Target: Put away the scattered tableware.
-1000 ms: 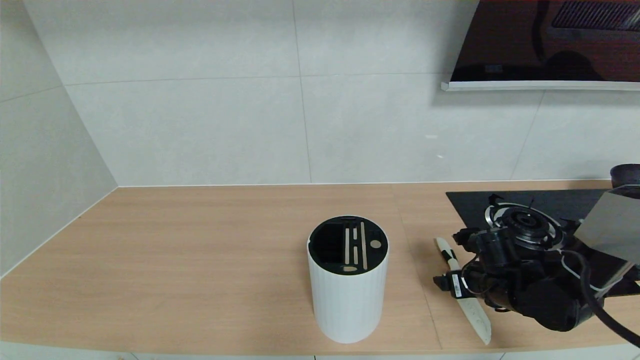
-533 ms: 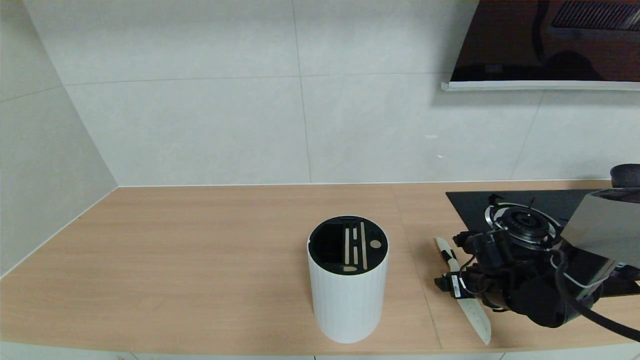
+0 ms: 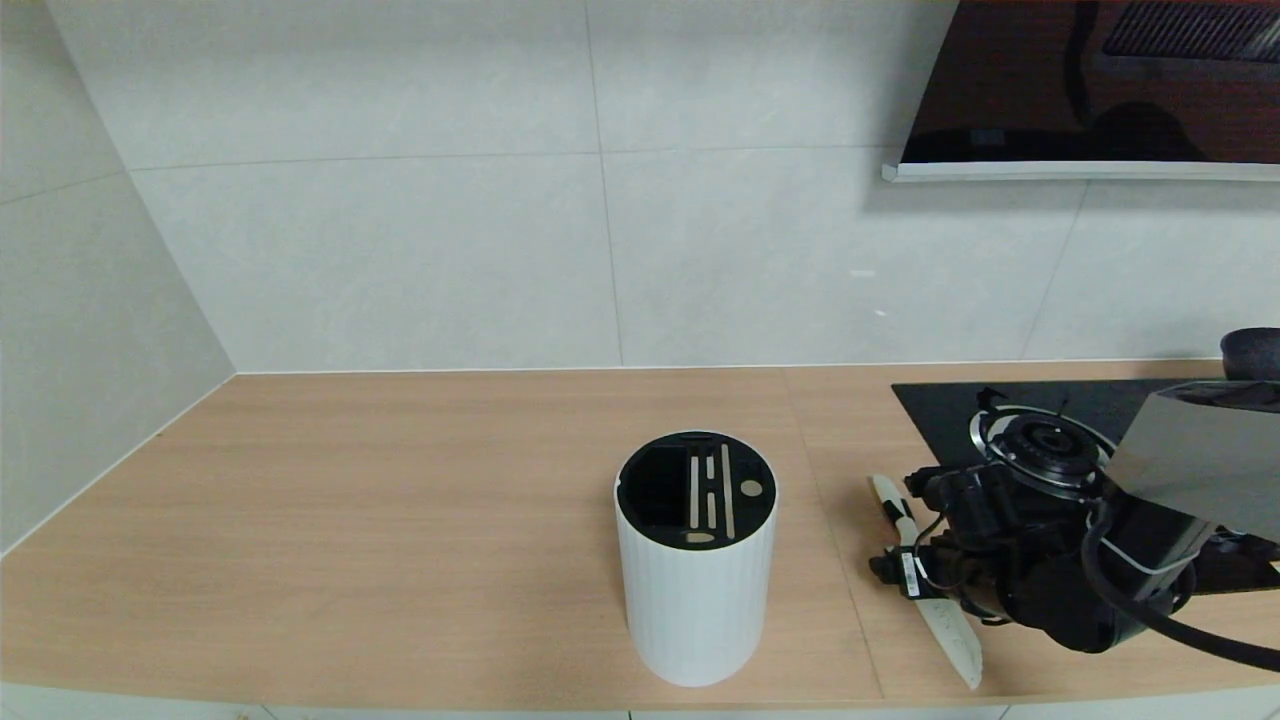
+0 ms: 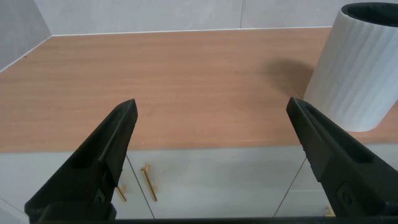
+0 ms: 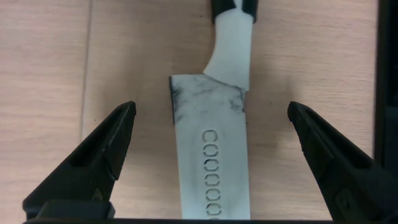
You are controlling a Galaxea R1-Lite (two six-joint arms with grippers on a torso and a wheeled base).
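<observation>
Hovering: R hand (image 5: 211, 107) over knife (image 5: 211, 163).

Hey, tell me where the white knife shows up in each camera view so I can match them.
Head view: the knife lies on the countertop, right of the white holder, beneath the right gripper.
Right wrist view: the knife, blade and handle base, lies between the open jaws.
Left wrist view: this camera faces the white holder instead.
Shared landmark: the wooden countertop.

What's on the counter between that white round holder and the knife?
Nothing. In the head view, only bare wooden counter, crossed by a thin seam, separates the white holder from the knife.
</observation>
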